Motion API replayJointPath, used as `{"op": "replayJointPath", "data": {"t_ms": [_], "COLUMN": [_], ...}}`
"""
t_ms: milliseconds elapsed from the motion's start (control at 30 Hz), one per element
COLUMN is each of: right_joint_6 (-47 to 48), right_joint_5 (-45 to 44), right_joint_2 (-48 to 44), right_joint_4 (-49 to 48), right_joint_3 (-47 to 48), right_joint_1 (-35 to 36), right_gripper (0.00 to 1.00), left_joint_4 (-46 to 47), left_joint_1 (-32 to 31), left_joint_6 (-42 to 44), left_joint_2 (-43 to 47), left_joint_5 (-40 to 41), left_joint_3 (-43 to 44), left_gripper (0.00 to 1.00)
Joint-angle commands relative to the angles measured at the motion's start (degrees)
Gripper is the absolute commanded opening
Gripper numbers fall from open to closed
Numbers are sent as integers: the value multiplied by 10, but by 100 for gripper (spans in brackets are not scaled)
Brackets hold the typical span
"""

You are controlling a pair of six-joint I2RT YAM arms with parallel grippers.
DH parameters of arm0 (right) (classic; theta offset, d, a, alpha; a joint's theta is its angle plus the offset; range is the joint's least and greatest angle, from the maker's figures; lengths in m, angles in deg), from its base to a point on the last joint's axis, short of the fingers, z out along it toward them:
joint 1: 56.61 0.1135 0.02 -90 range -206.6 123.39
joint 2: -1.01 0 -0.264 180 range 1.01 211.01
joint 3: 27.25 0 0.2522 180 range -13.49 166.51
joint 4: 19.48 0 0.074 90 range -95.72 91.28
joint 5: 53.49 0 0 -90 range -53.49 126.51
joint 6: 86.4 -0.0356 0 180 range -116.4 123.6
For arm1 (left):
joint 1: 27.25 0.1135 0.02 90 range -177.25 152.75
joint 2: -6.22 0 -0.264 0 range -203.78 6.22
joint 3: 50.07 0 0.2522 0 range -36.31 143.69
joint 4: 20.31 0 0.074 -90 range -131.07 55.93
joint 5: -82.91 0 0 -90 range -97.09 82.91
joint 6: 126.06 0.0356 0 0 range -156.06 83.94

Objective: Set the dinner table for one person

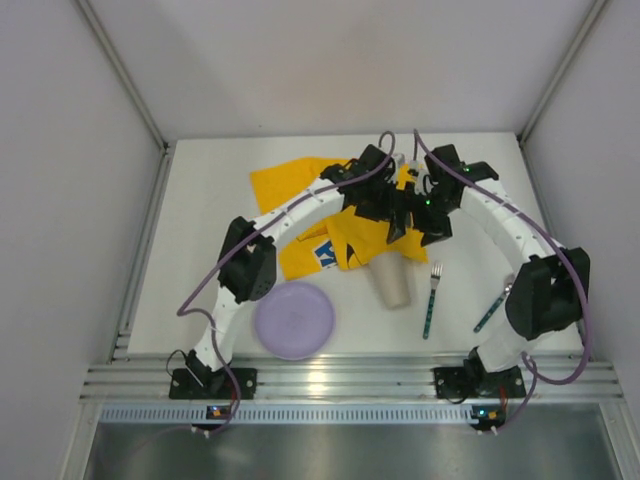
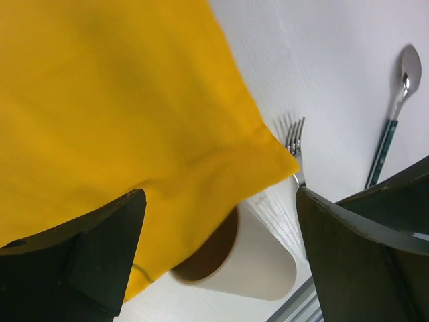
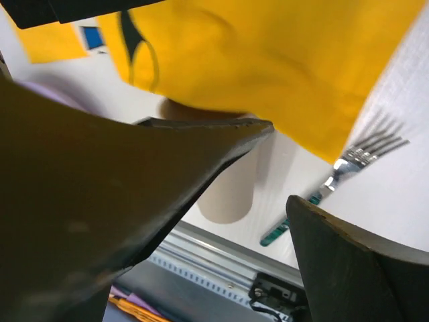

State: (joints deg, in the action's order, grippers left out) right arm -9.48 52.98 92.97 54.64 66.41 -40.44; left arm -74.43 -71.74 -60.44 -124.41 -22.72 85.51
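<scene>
A large matte white rectangular dinner table (image 1: 200, 200) lies between pale grey panels (image 1: 70, 200), with a ribbed aluminium rail (image 1: 350, 380) along its near edge. A crumpled yellow cloth (image 1: 290, 185) covers its far middle. Above the cloth's right part hang the left gripper (image 2: 220, 194) and right gripper (image 3: 280, 163), both with fingers spread wide and holding nothing, the tabletop beneath them. Nearer lie a round lilac plate (image 1: 293, 320), a beige cup (image 1: 395, 283) on its side, a green-handled fork (image 1: 430, 300) and a green-handled spoon (image 1: 492, 310).

The dinner table (image 1: 200, 220) lies flat, matte white, walled by grey panels (image 1: 80, 200).
</scene>
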Motion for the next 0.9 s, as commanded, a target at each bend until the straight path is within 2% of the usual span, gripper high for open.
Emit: {"op": "replayJointPath", "data": {"t_ms": [0, 67, 100, 233, 300, 433, 633, 867], "right_joint_6": [-26, -33, -34, -38, -50, -75, -78, -76], "right_joint_5": [-8, 1, 6, -22, -23, -6, 7, 39], "right_joint_2": [27, 62, 76, 143, 162, 171, 185, 216], "right_joint_4": [-55, -60, -57, -25, -26, -57, -84, -132], "right_joint_3": [65, 111, 127, 210, 204, 154, 103, 75], "right_joint_1": [-11, -11, -11, -18, -40, -96, -148, -155], "right_gripper": [100, 100, 100, 100, 100, 100, 100, 100], "left_joint_4": [4, -12, -20, -53, -61, -43, 28, 53], "left_joint_1": [45, 85, 116, 202, 240, 269, 275, 277], "left_joint_6": [-14, -26, -36, -54, -53, -48, -71, -83], "left_joint_2": [162, 211, 224, 278, 296, 314, 299, 228], "left_joint_5": [104, 143, 192, 229, 235, 227, 178, 160], "left_joint_3": [-42, -104, -126, -273, -318, -426, -498, -482], "left_gripper": [99, 98, 98, 98, 99, 97, 91, 75]}}
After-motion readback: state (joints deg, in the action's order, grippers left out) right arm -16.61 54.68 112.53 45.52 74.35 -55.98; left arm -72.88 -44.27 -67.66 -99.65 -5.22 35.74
